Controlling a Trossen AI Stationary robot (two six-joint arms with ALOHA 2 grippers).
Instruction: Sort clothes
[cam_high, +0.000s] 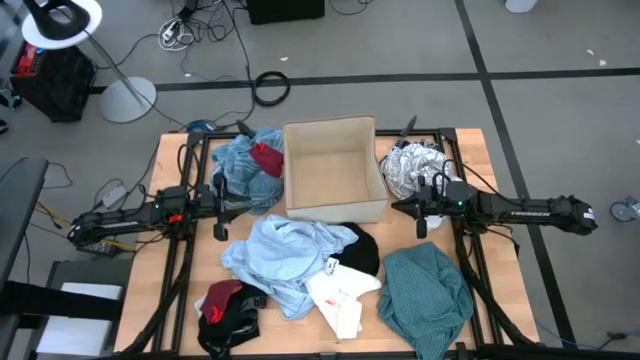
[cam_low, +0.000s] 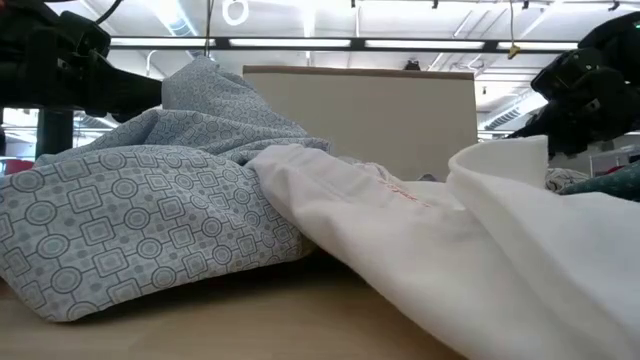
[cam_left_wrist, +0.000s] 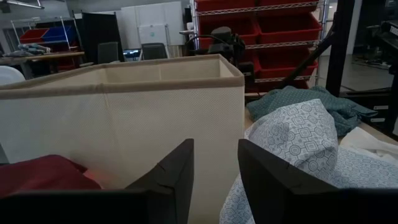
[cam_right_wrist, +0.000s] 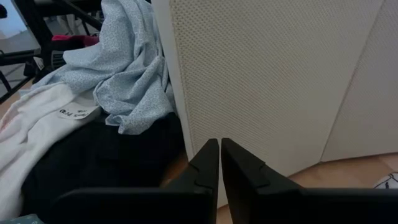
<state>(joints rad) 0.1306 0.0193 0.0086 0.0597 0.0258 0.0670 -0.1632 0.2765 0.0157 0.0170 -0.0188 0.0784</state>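
Wooden table (cam_high: 470, 150), seen from above, with an open-topped tan fabric box (cam_high: 333, 168) standing at the middle of its far half. Left of the box, touching its wall: a denim blue garment (cam_high: 238, 165) in a heap, with a small red piece (cam_high: 267, 158) lying on top. Right of the box, at the far right corner: a black-and-white patterned garment (cam_high: 408, 165), bunched. In front of the box, centre: a light blue patterned shirt (cam_high: 285, 255), spread and crumpled; a black garment (cam_high: 362, 247) lies just beside it on the right, partly under it. A white garment (cam_high: 340, 295) with a label overlaps the shirt's near edge. Near right: a teal green garment (cam_high: 428, 295), spread flat, reaching the table's near edge. Near left: a red-and-black garment (cam_high: 228, 305), crumpled, just beside the blue shirt. Left gripper (cam_high: 222, 205) sits level above the table by the box's left near corner, between the denim heap and the blue shirt; its own camera shows its fingers (cam_left_wrist: 176, 177) apart with a clear gap, holding nothing. Right gripper (cam_high: 415, 207) sits by the box's right wall, near the patterned garment; its fingers (cam_right_wrist: 205, 168) are closed together, nothing between them, pointing at the box's lower wall.
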